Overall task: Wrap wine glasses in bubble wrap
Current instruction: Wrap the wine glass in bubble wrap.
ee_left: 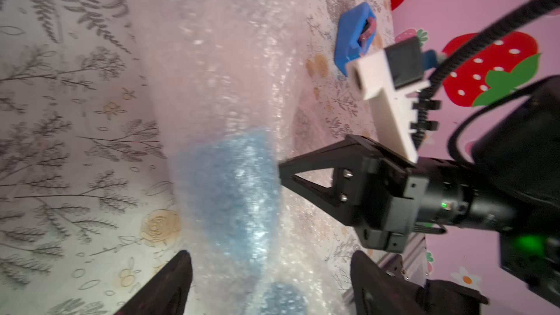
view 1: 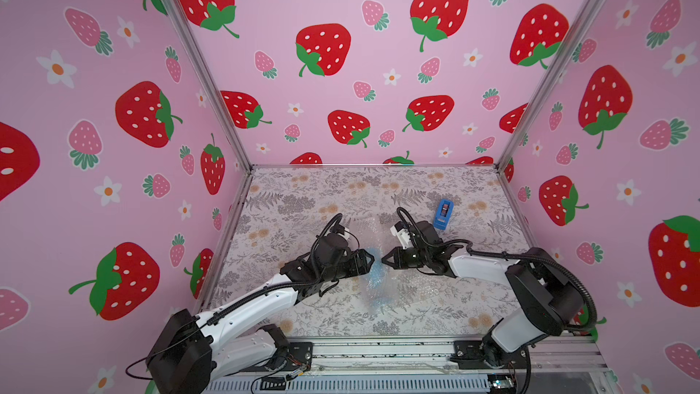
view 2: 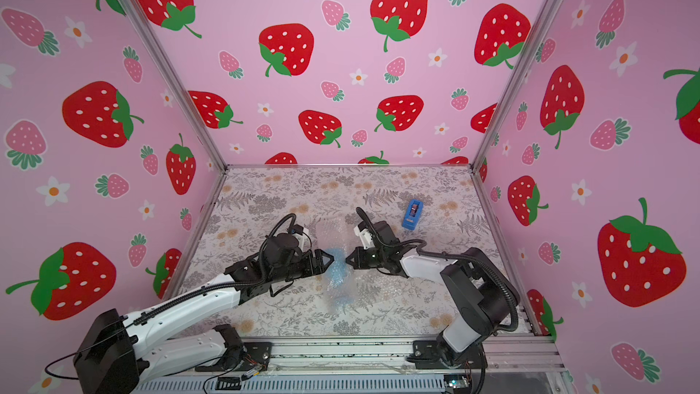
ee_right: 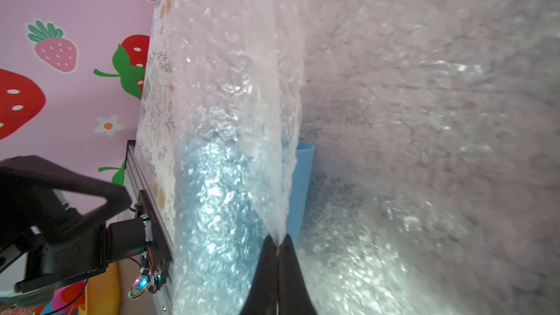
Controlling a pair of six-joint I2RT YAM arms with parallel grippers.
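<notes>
Bubble wrap (view 1: 414,288) is covering the light-blue goblet (view 1: 375,272) in the middle of the bench (view 1: 303,198).
Right hand (ee_right: 277,245) is pinching the film's edge; left hand (ee_left: 269,268) is standing apart around the cup; tightening and securing are seemingly remaining.

Your robot test booth.
You face strawberry-print panels (view 1: 378,51) on aluminium framing (view 1: 232,126) around a floral tabletop (view 1: 303,191).

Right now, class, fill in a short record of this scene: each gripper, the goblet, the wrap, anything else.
goblet: blue, lying under wrap
wrap: clear, draped over goblet, rest on table
left gripper: open, jaws either side of goblet
right gripper: shut on wrap
tape dispenser: blue, far side of table, untouched
</notes>
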